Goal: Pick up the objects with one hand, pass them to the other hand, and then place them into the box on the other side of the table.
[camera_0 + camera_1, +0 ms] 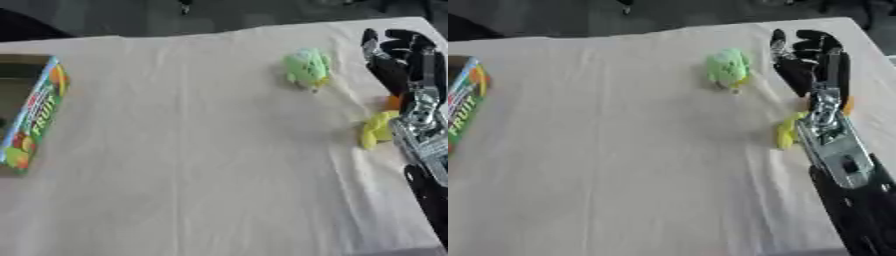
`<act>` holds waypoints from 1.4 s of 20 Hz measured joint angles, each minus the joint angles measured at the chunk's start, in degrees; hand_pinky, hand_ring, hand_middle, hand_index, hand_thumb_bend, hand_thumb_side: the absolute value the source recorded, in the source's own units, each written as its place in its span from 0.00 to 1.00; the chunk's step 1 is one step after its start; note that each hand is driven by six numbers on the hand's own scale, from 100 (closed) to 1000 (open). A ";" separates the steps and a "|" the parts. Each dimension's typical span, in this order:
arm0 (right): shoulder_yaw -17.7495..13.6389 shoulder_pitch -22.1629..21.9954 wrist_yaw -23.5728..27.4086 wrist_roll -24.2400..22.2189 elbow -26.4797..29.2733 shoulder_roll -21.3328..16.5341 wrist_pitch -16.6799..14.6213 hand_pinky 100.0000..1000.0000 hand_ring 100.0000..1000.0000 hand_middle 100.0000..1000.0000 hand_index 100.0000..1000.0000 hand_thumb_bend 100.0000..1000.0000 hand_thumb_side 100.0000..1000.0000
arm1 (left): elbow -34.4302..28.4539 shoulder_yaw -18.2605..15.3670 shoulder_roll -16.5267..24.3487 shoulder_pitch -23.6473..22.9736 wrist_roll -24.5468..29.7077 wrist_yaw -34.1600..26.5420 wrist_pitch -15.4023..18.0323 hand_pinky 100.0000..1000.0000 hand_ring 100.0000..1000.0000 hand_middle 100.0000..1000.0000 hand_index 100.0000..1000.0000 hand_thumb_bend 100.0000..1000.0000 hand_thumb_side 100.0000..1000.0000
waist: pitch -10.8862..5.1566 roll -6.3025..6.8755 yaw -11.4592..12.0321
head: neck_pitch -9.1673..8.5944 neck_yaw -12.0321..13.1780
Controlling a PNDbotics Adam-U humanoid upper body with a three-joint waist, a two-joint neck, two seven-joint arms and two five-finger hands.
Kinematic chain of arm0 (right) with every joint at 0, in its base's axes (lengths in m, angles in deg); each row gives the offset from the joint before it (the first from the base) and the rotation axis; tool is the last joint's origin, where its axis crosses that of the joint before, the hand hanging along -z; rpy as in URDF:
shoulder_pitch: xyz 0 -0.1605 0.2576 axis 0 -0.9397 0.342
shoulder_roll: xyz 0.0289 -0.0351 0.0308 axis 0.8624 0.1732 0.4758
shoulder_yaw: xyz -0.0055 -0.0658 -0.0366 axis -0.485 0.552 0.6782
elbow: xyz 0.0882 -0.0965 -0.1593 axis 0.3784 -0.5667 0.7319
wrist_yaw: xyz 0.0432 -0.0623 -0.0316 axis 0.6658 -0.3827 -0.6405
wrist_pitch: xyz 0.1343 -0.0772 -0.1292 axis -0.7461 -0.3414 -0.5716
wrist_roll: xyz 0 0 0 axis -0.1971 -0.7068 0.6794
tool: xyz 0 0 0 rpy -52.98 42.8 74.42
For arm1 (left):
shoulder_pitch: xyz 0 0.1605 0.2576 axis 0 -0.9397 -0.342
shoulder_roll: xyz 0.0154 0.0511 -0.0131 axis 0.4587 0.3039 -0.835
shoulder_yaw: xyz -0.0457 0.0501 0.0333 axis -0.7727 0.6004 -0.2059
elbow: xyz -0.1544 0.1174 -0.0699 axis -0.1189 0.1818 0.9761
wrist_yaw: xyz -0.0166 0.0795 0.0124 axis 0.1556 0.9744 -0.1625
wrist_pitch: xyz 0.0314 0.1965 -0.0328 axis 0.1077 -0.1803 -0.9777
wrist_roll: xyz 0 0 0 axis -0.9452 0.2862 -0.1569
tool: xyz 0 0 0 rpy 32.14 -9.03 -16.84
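So the table [201,150] is covered in a cream cloth, the fruit-printed box [35,115] sits at its left edge, and the right hand [807,55] hangs over the far right side with fingers relaxed and nothing in them, just beside the green toy [728,67], so I'd say we're at the reach-for-pickup step. Next it needs to close on the toy, then hand it over, though the left hand isn't in sight. A yellow object [378,131] and something orange, hard to tell what, lie under the forearm, maybe in the way.
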 measured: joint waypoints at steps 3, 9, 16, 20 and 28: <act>-0.01 0.54 -0.09 -0.21 0.46 -0.12 0.21 0.66 0.63 0.53 0.68 0.29 0.27 | 0.00 -0.01 0.02 0.26 -0.01 0.00 -0.01 0.55 0.68 0.61 0.72 0.44 0.70 | 0.01 0.00 -0.02 | 0.01 0.15; 0.60 1.16 1.40 -2.31 2.23 -5.36 3.45 0.67 0.65 0.55 0.69 0.33 0.25 | 0.01 -0.02 0.75 0.35 -0.02 0.00 -0.01 0.55 0.68 0.61 0.72 0.44 0.69 | 0.01 -0.66 -0.54 | 0.50 0.18; 2.71 0.05 6.26 -7.87 6.13 -17.56 13.62 0.69 0.68 0.58 0.71 0.41 0.23 | 0.02 -0.07 1.78 0.05 -0.10 0.00 -0.02 0.55 0.68 0.61 0.72 0.44 0.70 | 0.00 -1.40 -1.38 | 1.11 0.43; 3.24 -1.62 7.73 -12.19 8.60 -23.43 19.08 0.71 0.69 0.60 0.72 0.43 0.23 | 0.02 -0.11 2.06 -0.12 -0.16 0.05 -0.07 0.55 0.68 0.61 0.72 0.44 0.70 | 0.00 -1.69 -1.68 | 1.35 0.32; 3.60 -5.64 5.80 -26.53 10.77 -31.61 25.69 0.76 0.74 0.68 0.77 0.50 0.17 | 0.02 -0.39 2.58 -0.20 -0.29 0.12 0.00 0.55 0.68 0.61 0.72 0.44 0.70 | 0.00 -2.00 -2.00 | 1.48 -0.90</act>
